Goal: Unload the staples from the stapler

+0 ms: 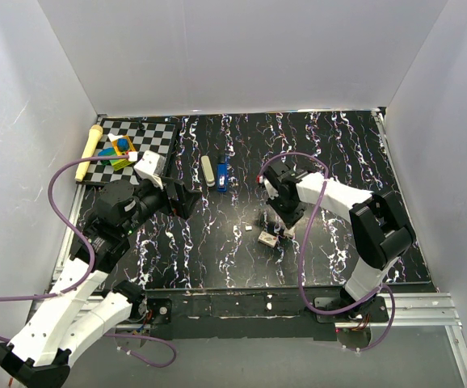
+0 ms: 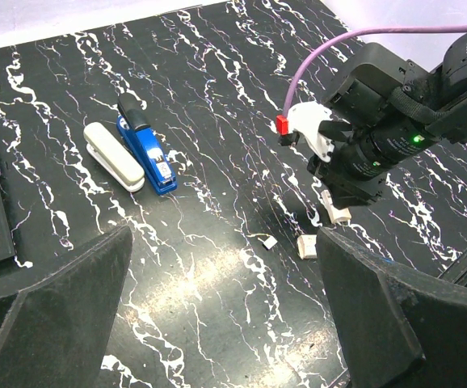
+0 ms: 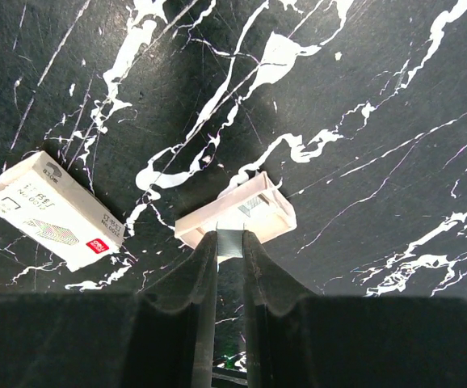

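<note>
Staples, a short silvery strip, are pinched in the right gripper at lower centre, just at a small open white box. Seemingly the drop-off step: next, lower and release inside. Left gripper spread wide.

Staplers: two, a white stapler and a blue stapler. Staple boxes: two, a closed box and an open box. One strip of staples. One checkerboard.
</note>
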### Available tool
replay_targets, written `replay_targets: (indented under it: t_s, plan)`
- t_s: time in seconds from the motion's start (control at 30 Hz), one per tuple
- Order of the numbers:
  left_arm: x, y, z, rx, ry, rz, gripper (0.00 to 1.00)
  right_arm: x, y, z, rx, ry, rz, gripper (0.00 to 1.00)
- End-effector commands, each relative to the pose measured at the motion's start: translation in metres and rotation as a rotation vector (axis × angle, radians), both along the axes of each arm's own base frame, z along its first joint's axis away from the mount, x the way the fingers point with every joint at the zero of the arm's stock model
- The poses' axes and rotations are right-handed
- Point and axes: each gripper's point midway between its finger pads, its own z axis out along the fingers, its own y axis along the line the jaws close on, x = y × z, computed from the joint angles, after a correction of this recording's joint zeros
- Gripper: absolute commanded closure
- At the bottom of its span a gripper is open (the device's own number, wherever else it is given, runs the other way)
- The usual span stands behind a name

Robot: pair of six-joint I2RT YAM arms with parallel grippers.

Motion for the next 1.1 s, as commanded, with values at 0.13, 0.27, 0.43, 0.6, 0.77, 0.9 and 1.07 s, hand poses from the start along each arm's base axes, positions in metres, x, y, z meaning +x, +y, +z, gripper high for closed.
replay_targets:
  t_s: [0.13,0.27,0.43,0.6,0.77,0.9,1.07]
  plan:
    - [-0.001,-0.002,0.001,-0.007,-0.008,-0.011,0.02,-0.002,0.0,-0.001,0.002,0.008,-0.02,0.81]
    - [-0.001,-0.003,0.001,-0.006,-0.007,-0.016,0.02,0.0,0.001,0.002,0.008,0.002,-0.043,0.76]
    - [-0.001,-0.003,0.0,-0.005,-0.006,-0.018,0.02,0.001,0.003,0.003,0.016,0.002,-0.045,0.68]
    - [-0.001,-0.003,0.001,-0.006,-0.007,-0.018,0.02,0.003,0.003,0.01,0.017,-0.011,-0.048,0.66]
    - [-0.001,-0.003,0.001,-0.005,-0.008,-0.018,0.02,0.012,0.011,0.032,0.059,-0.066,-0.039,0.66]
    - [-0.001,-0.003,0.0,-0.003,-0.005,-0.018,0.02,0.011,0.033,0.049,0.149,-0.08,0.01,0.64]
    - [-0.001,-0.002,0.002,-0.003,-0.013,-0.014,0.02,-0.002,0.071,0.062,0.236,-0.072,0.159,0.62]
